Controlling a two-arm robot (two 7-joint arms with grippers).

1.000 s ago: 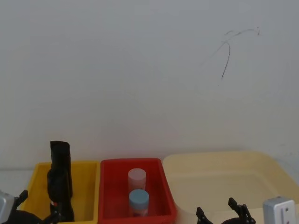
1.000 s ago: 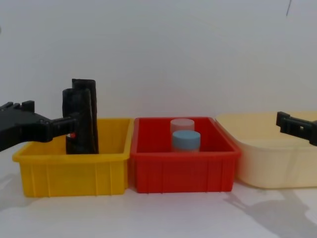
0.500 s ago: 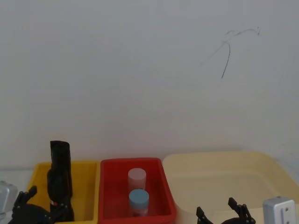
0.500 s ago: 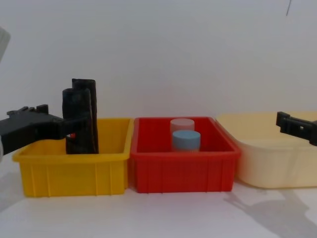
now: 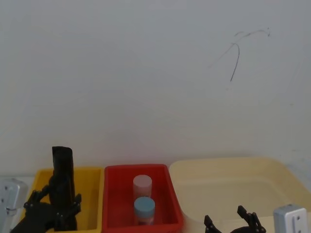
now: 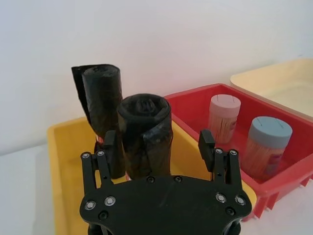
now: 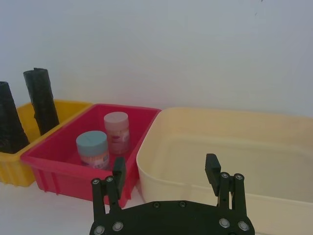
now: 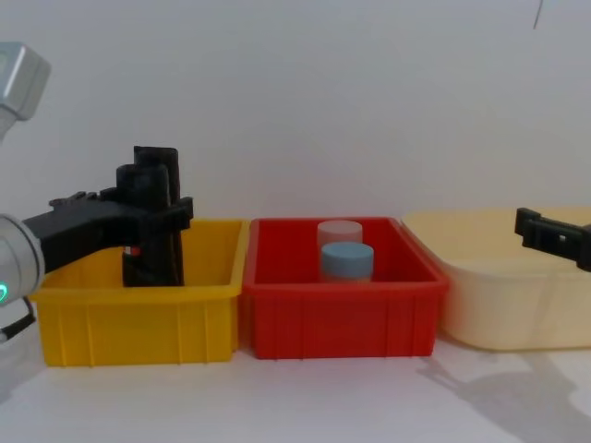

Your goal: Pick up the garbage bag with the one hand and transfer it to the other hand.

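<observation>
Moving forward since a moment ago, the left gripper (image 6: 157, 139) is straddling the garbage bag (image 6: 145, 128), upright in the yellow bin (image 8: 138, 323), jaws spread, not clamping yet. Best centring before squeezing mid-roll. Arm is reaching in level; right gripper (image 7: 165, 169) is waiting, spread, near the cream tub (image 7: 234, 147).

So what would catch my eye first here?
Three containers stand in a row: a yellow bin, a red bin holding two jars, and a cream tub. In the yellow bin the left gripper straddles the black garbage bag, fingers open on either side, with a second roll behind it. The right gripper hangs open by the cream tub.
</observation>
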